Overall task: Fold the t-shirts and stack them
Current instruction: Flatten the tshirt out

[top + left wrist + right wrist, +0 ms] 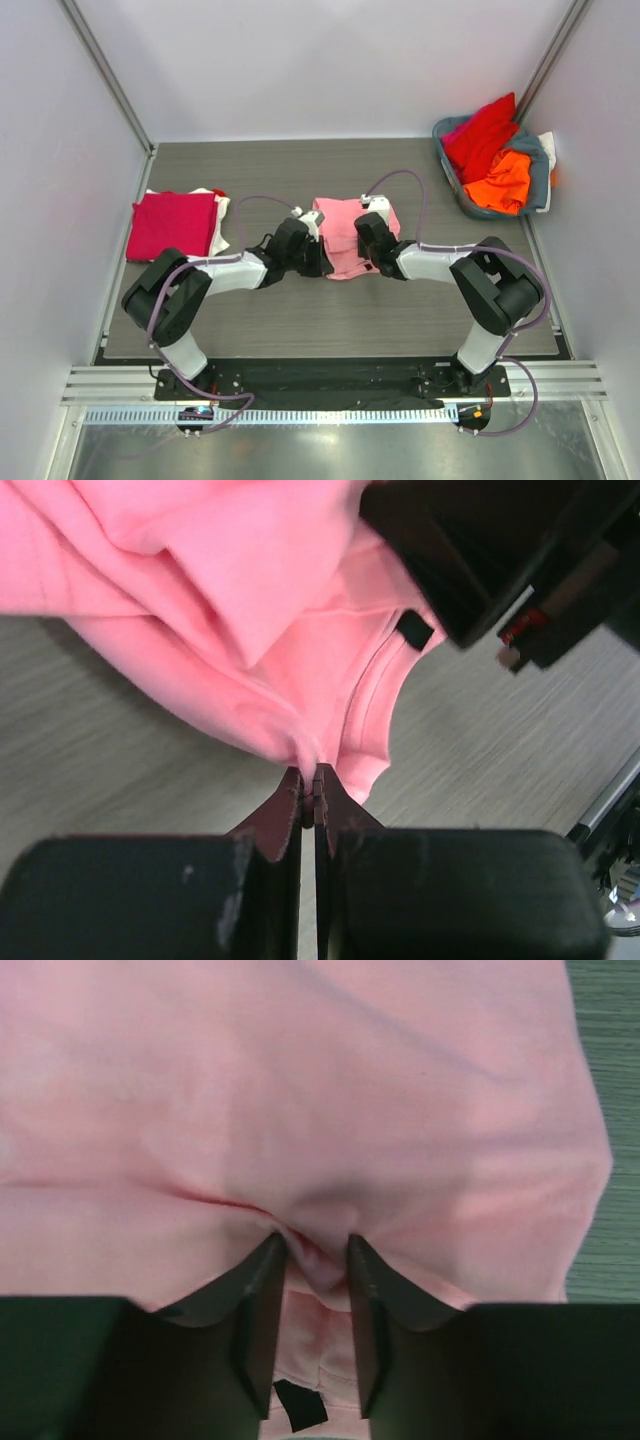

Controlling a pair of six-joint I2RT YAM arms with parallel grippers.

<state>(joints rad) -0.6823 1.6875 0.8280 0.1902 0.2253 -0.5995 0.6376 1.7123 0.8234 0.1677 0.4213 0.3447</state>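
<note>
1. Currently my left jaws are pressed together, pinching a thin edge of the light pink t-shirt point(250, 630) just beside its neckline.
2. My right jaws stand a little apart with a pucker of the same cloth bunched between them. I cannot tell whether they truly bite.
3. I judge the shirt light, limp and a bit slippery. It will sag and unfold when lifted, so each pinch should take every layer near a folded edge.
4. The neckline, with its black label point(415, 630), lies between my two grips.
5. From above, the shirt sits mid-tabletop point(400, 310), partly folded, and its long axis runs near to far as best I can judge.
6. Well to the left lies the crimson t-shirt point(170, 225). The basket point(540, 165), holding a red t-shirt point(485, 130) and an orange t-shirt point(500, 185), stands at the far right.
</note>
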